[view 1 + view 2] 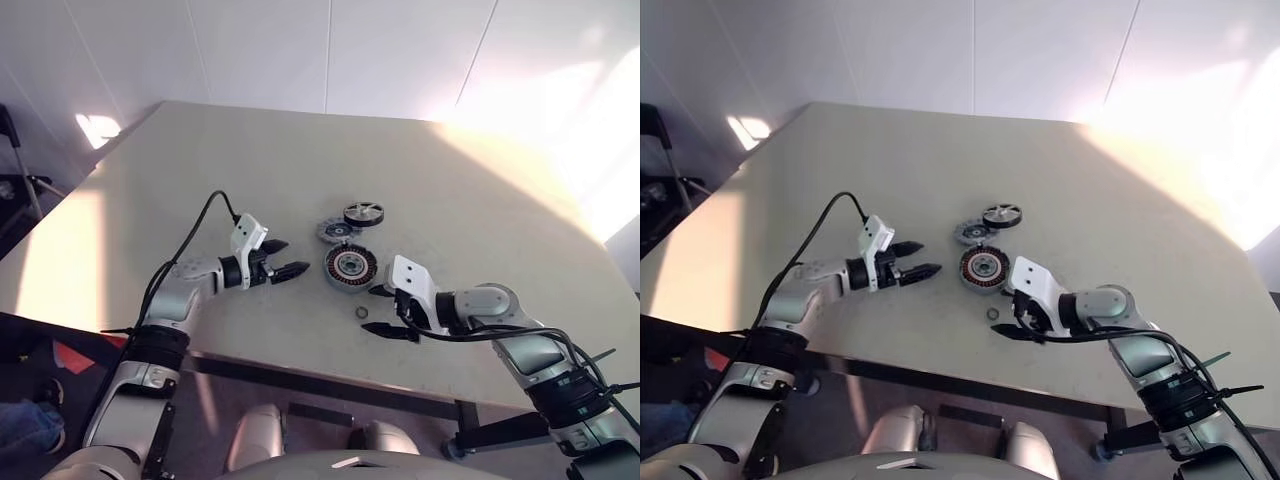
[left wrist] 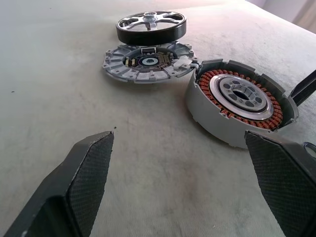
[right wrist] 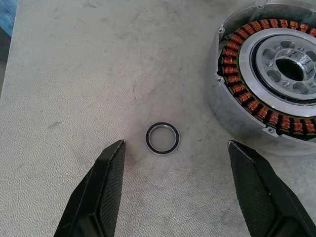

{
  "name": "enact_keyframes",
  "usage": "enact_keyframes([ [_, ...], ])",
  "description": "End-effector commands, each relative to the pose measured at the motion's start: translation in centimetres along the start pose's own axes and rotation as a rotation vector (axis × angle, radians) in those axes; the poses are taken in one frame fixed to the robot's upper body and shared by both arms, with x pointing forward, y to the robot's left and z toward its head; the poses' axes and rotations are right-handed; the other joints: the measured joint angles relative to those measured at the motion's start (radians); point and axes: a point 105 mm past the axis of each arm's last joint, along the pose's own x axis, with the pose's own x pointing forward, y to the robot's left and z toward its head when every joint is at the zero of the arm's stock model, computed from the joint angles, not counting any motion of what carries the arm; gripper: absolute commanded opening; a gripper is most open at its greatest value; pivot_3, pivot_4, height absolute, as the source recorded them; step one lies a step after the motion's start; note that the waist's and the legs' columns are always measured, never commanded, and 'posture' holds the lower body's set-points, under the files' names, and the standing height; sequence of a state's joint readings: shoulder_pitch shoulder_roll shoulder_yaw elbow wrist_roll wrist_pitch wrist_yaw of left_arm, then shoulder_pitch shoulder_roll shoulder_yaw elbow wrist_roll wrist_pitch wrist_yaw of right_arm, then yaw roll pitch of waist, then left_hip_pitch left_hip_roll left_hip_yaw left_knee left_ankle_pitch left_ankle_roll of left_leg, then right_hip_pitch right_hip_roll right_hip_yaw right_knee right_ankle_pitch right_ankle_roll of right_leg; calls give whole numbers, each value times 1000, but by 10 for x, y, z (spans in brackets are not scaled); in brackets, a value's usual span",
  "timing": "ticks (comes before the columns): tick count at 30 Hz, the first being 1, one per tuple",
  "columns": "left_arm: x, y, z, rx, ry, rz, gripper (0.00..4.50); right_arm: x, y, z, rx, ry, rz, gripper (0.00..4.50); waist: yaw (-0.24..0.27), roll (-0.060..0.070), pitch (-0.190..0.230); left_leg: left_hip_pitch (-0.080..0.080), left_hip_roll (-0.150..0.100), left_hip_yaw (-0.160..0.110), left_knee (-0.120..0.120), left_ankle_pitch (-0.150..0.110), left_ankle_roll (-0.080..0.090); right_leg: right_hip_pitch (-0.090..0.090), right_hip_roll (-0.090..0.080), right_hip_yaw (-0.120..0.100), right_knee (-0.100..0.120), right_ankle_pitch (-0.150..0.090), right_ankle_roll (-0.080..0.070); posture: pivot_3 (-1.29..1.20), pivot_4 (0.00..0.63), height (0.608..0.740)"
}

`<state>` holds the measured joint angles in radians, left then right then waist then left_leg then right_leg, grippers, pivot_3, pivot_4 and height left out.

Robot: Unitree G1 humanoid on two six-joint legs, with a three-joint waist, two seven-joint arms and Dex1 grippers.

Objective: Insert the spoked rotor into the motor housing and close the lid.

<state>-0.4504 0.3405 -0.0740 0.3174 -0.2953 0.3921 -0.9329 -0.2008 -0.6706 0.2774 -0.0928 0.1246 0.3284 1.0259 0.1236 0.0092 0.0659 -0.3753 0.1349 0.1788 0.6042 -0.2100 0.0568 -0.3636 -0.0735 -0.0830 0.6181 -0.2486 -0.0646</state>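
No assembly step is complete. The housing sits on the counter with its copper windings exposed and its centre empty. The rotor lies farther back, just beside the lid, which rests just behind the housing. Both remain to be fitted. A small ring lies loose on the counter near the housing. The left pincer is open and empty beside the housing. The right pincer is open and empty above the ring.
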Motion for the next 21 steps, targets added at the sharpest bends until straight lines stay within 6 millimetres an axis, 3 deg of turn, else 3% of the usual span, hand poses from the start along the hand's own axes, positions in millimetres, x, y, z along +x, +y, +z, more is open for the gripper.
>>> enact_keyframes([
  [1, 2, -4, 16, 48, -29, -27, 4500, 0, -1, -4, -4, 19, -3, 3693, 0, 0, 0, 0, 0, 0, 0, 0, 0, 0, 0, 0, 0, 0, 0, 0, 0, 740],
  [5, 2, -4, 17, 54, -26, -28, 4500, 2, 0, -6, 5, 20, 2, 2868, 0, 0, 0, 2, 0, 0, 0, 0, 0, 2, 0, 0, 0, 0, 0, 0, 0, 740],
  [7, 2, -3, 17, 57, -24, -26, 4500, 3, -1, -7, 4, 24, -6, 2207, -2, 0, 0, 4, 0, 0, 0, 0, 0, 3, 0, 0, 0, 0, 0, 0, 0, 740],
  [16, 1, 0, 17, 62, -22, -17, 4500, 3, -7, -10, 1, 34, -19, 2207, -2, 0, 0, 11, 0, 0, 0, 0, -1, 10, 0, 0, 0, -3, 5, 0, 0, 740],
  [19, 1, 0, 17, 63, -25, -9, 4500, 2, -8, -10, 14, 30, -11, 1669, -2, 0, 0, 11, 0, 0, 0, 1, -1, 9, 0, 0, 0, -2, 3, 0, 0, 740],
  [21, 0, 1, 16, 62, -25, -3, 4500, 1, -10, -9, 11, 32, -16, 1014, -2, 0, 0, 11, 0, 0, 0, 1, -1, 9, 0, 0, 0, -3, 4, 0, 0, 740],
])
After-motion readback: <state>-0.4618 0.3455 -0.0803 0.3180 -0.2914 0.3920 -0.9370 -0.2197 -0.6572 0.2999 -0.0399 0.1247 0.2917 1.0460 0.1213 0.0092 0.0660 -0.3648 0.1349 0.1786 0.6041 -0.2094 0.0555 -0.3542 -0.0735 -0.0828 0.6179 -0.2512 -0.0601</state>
